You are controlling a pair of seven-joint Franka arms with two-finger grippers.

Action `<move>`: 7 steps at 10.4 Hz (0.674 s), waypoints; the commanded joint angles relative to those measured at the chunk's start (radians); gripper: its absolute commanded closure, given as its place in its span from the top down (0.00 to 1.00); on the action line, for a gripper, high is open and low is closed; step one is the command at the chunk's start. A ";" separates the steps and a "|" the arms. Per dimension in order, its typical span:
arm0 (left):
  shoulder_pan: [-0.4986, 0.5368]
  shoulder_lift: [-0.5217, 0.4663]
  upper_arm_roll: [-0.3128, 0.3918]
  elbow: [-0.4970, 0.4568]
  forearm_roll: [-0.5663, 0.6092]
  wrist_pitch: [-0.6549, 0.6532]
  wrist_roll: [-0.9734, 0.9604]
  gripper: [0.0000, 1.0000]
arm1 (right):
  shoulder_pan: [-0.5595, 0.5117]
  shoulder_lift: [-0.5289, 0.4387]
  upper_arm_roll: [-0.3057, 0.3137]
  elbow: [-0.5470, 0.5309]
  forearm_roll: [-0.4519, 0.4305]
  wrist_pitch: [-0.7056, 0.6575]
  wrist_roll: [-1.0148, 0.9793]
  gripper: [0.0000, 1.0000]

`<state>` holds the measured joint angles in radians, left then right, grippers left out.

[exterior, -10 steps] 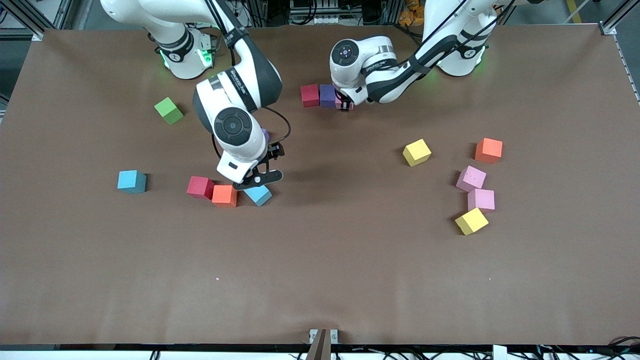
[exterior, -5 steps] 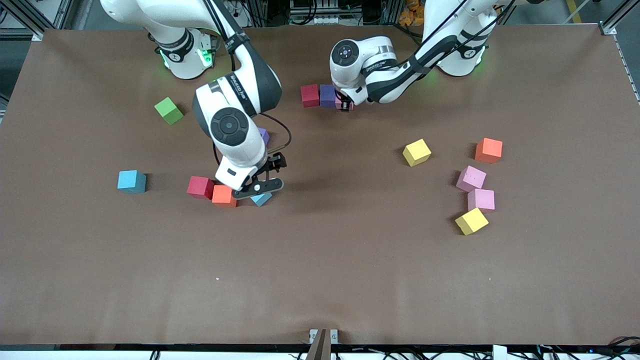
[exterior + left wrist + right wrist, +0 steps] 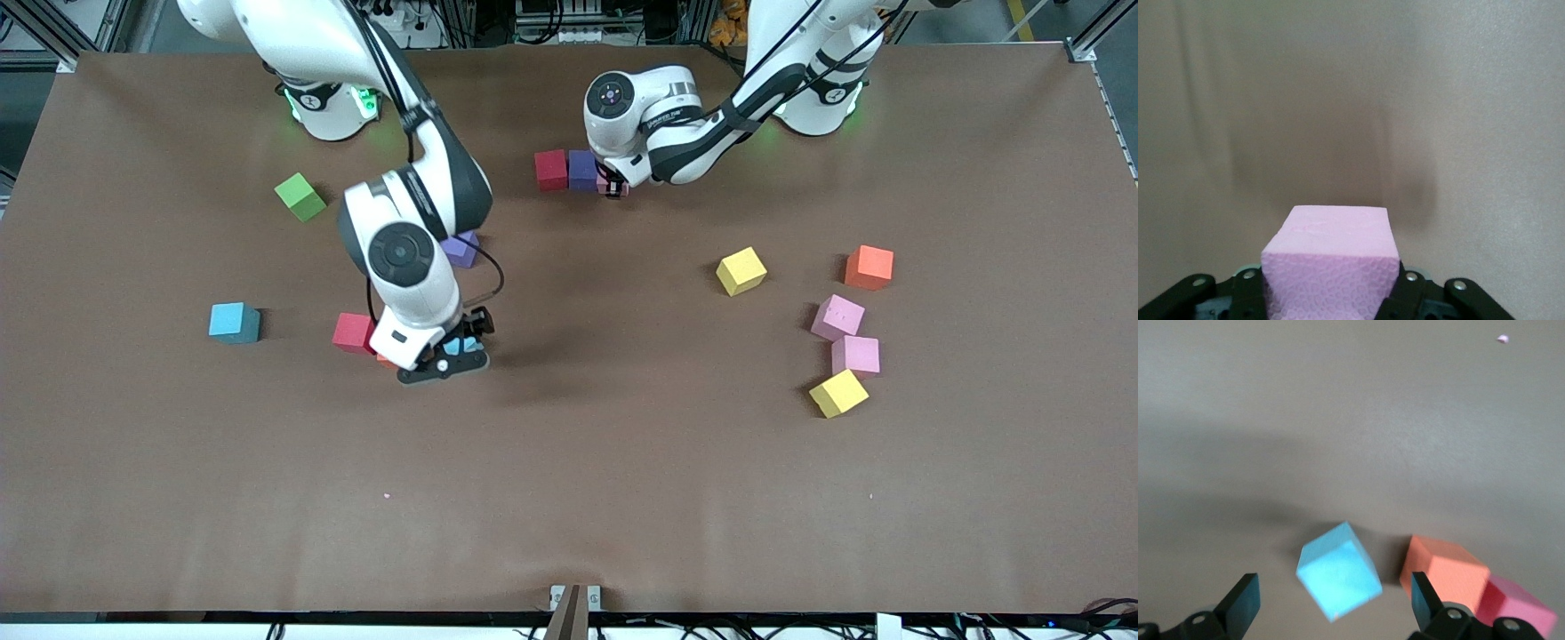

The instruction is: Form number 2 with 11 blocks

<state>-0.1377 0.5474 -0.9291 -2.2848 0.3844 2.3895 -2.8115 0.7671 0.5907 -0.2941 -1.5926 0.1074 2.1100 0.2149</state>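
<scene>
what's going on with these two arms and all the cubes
The left gripper is shut on a pink cube, holding it beside the purple cube and red cube that sit in a row near the robots' bases. The right gripper hangs open over a light blue cube next to an orange cube. Other cubes lie scattered on the table.

A brown table (image 3: 569, 498) fronts metal framing and cables.
</scene>
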 commanded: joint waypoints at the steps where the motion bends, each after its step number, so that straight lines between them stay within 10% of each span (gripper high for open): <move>1: -0.039 -0.001 -0.002 0.014 0.027 0.002 -0.270 0.46 | -0.012 0.057 0.018 0.028 -0.011 0.025 -0.056 1.00; 3: -0.043 0.000 -0.002 0.019 0.027 0.002 -0.286 0.52 | -0.020 0.055 0.018 0.017 0.011 0.018 -0.181 1.00; 5: -0.049 0.006 -0.002 0.021 0.027 0.002 -0.287 1.00 | -0.016 0.057 0.024 0.000 0.029 0.015 -0.195 1.00; 7: -0.081 0.017 0.031 0.036 0.030 -0.003 -0.315 1.00 | -0.012 0.051 0.039 -0.019 0.029 0.010 -0.218 1.00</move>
<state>-0.1686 0.5527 -0.9209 -2.2683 0.3799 2.3900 -2.8264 0.7630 0.6532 -0.2749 -1.5930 0.1181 2.1267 0.0366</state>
